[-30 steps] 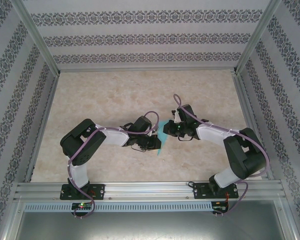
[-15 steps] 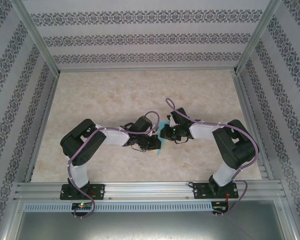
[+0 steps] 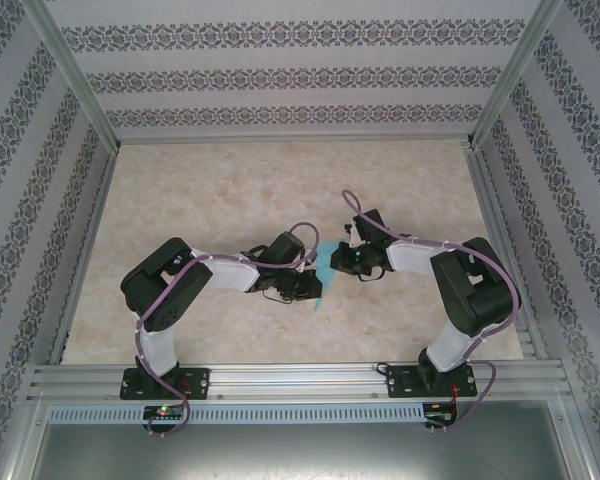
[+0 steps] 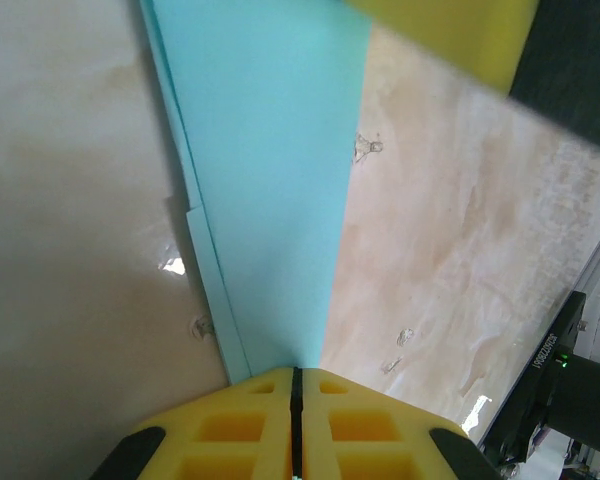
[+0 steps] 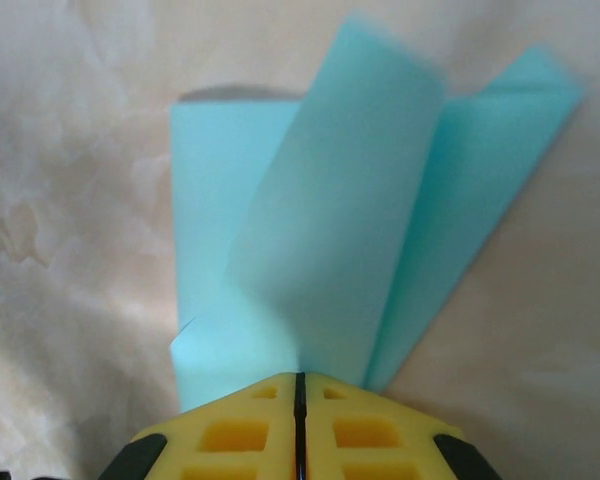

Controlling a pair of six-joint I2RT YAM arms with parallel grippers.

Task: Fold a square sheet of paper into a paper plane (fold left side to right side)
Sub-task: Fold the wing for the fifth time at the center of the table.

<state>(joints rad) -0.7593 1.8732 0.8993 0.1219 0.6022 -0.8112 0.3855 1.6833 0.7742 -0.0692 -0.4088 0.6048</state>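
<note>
The square sheet of paper [image 3: 322, 272] is turquoise and folded into a slim paper plane shape, lying mid-table between both arms. My left gripper [image 3: 312, 288] is shut at its near end; in the left wrist view the paper [image 4: 270, 180] tapers straight into the closed jaws [image 4: 296, 372]. My right gripper [image 3: 336, 262] is shut on the paper's right side. Ahead of these jaws [image 5: 300, 378] a flap of the paper [image 5: 330, 250] stands up, with further layers beside it. One yellow finger [image 4: 450, 30] of the right gripper shows over the paper's right edge.
The beige marbled table [image 3: 230, 190] has free room behind and to both sides of the paper. Aluminium rails [image 3: 280, 378] run along the near edge, and patterned walls [image 3: 290, 75] close in the back and sides.
The right arm's elbow swung inward toward the middle while its gripper stayed at the paper. The left arm has held still.
</note>
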